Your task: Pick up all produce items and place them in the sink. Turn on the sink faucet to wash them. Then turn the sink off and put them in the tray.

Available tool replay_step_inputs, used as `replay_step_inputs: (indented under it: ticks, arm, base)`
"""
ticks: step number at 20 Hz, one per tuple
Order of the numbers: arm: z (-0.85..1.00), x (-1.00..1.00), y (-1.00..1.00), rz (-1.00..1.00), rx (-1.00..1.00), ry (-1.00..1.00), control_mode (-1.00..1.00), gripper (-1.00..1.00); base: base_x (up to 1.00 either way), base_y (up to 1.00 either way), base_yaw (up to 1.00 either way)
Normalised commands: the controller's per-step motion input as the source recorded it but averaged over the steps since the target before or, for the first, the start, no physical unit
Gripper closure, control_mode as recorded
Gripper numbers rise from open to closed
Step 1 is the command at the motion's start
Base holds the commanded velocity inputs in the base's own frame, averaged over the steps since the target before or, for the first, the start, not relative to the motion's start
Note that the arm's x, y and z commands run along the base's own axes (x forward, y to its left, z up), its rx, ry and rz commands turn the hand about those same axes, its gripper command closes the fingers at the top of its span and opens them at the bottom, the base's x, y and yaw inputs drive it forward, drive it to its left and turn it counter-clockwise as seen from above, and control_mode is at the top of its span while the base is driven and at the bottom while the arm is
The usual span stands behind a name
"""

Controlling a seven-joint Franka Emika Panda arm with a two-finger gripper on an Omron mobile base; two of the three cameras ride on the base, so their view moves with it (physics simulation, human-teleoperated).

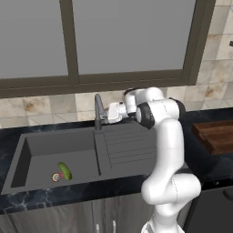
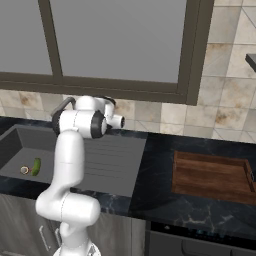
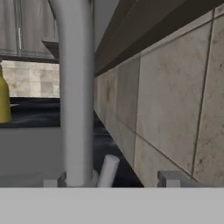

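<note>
Closest to the hand camera: one sink faucet (image 3: 76, 87), grey upright stem, with one small side lever (image 3: 107, 169) slanting at its foot. Stands at the back edge of the sink (image 1: 59, 145), between basin and ridged drainboard (image 1: 129, 145). Just beside it, one tool (image 1: 105, 116), spread wide and gripping nothing, fingertips (image 3: 168, 178) well apart with stem and lever between them. Down on the basin floor, near the front wall, two produce items: one green cucumber (image 1: 64, 170) and one smaller round tan item (image 1: 55, 177), touching or nearly so. Farther along the dark marbled bench (image 2: 160, 145), well apart from the sink, one wooden tray (image 2: 212, 175) with nothing in it. Off at the far side of the hand view, one yellow bottle (image 3: 3, 100), upright.
</note>
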Motion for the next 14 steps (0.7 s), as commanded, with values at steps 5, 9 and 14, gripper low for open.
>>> replay_step_inputs:
  ticks: [5, 9, 14]
  arm:
    - [0.16, -0.05, -0.28, 0.00, 0.01, -0.03, -1.00, -1.00]
    - [0.17, -0.10, -0.33, 0.00, 0.01, 0.00, -1.00, -1.00]
    - [0.06, -0.58, -0.29, -0.01, 0.02, -0.02, -1.00, -1.00]
  base:
    - [0.00, 0.00, 0.00]
    - [0.00, 0.00, 0.00]
    - [0.00, 0.00, 0.00]
